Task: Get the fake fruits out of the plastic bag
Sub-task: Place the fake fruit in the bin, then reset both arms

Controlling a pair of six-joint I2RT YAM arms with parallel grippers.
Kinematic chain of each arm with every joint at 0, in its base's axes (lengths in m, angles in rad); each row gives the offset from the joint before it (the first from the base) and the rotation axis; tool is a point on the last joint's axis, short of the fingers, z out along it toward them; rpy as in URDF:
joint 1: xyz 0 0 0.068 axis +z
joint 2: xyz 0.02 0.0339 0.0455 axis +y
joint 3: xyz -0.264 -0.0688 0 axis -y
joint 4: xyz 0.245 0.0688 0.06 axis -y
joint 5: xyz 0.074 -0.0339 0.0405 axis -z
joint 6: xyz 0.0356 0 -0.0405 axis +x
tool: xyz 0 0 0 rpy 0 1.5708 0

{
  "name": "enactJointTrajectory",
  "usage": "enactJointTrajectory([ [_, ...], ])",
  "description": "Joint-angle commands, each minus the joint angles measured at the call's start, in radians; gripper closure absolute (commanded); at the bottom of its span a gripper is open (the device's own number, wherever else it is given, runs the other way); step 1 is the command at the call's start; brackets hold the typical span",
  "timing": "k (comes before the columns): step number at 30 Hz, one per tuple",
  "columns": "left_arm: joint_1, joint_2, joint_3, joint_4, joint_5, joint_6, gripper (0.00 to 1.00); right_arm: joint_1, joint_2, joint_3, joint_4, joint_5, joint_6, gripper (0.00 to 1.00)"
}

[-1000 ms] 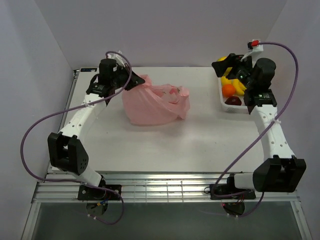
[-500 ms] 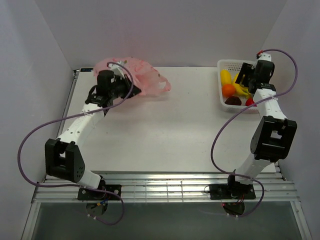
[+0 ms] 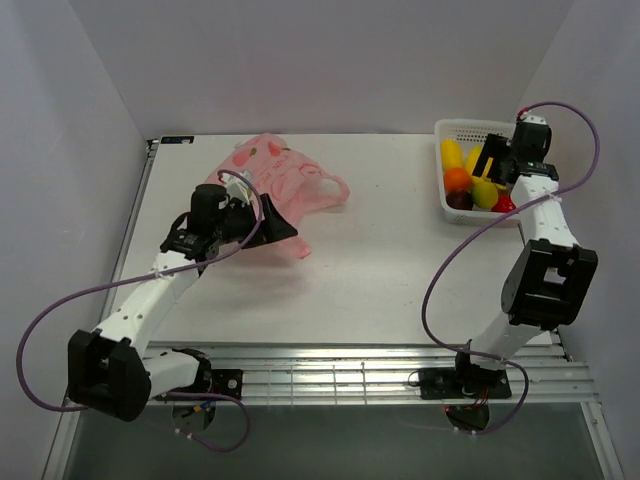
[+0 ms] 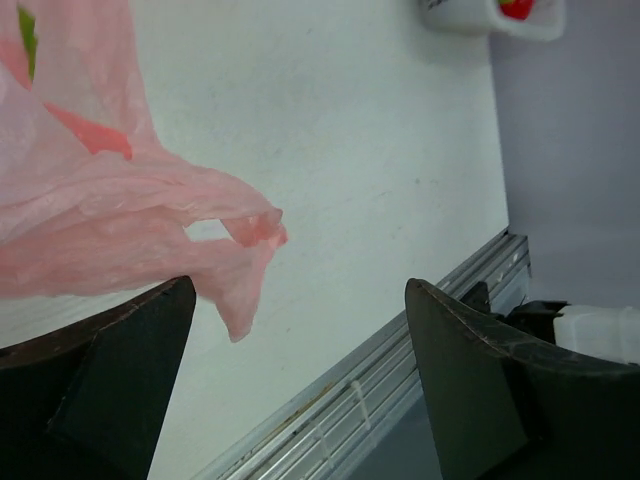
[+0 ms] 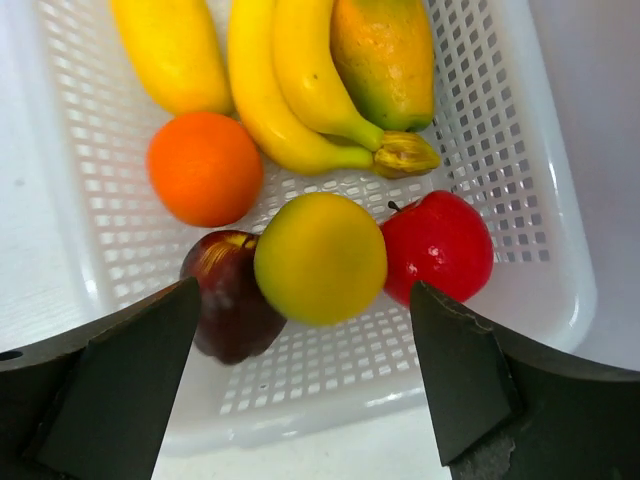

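Observation:
The pink plastic bag (image 3: 285, 175) lies crumpled on the table at the left. Its loose edge (image 4: 240, 260) hangs beside one finger of my left gripper (image 4: 300, 345), which is open and grips nothing. No fruit shows inside the bag. My right gripper (image 5: 305, 370) hovers open over the white basket (image 5: 540, 240). In the basket lie the banana bunch (image 5: 290, 90), orange (image 5: 205, 167), dark purple fruit (image 5: 228, 300), pale yellow fruit (image 5: 320, 257) and red apple (image 5: 437, 247).
Two mangoes, one plain yellow (image 5: 172, 50) and one orange-and-green (image 5: 385, 55), share the basket (image 3: 462, 125) at the back right. The table's metal front rail (image 4: 400, 370) runs well in front of the left gripper. White walls close in three sides.
The left arm brought the bag from the back-left corner toward the middle, and its jaws went from shut to open. A pale yellow fruit now lies in the basket.

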Motion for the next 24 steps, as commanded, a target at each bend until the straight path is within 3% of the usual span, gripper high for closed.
enactJointTrajectory([
  [1,-0.002,-0.140,0.126,-0.044,-0.042,0.019,0.02,-0.003,-0.212,0.054,-0.034,-0.084,0.034,0.10],
  [5,-0.003,-0.229,0.187,-0.161,-0.179,0.003,0.02,-0.003,-0.365,-0.010,-0.095,-0.135,0.099,0.10],
  [12,-0.002,-0.422,0.209,-0.394,-0.348,0.024,0.02,-0.002,-0.708,-0.263,-0.204,-0.217,0.151,0.10],
  [19,-0.002,-0.577,0.111,-0.451,-0.376,-0.036,0.02,-0.003,-1.070,-0.490,-0.282,-0.236,0.156,0.10],
  [24,-0.002,-0.610,0.060,-0.459,-0.365,-0.112,0.02,-0.003,-1.084,-0.486,-0.324,-0.270,0.145,0.10],
])
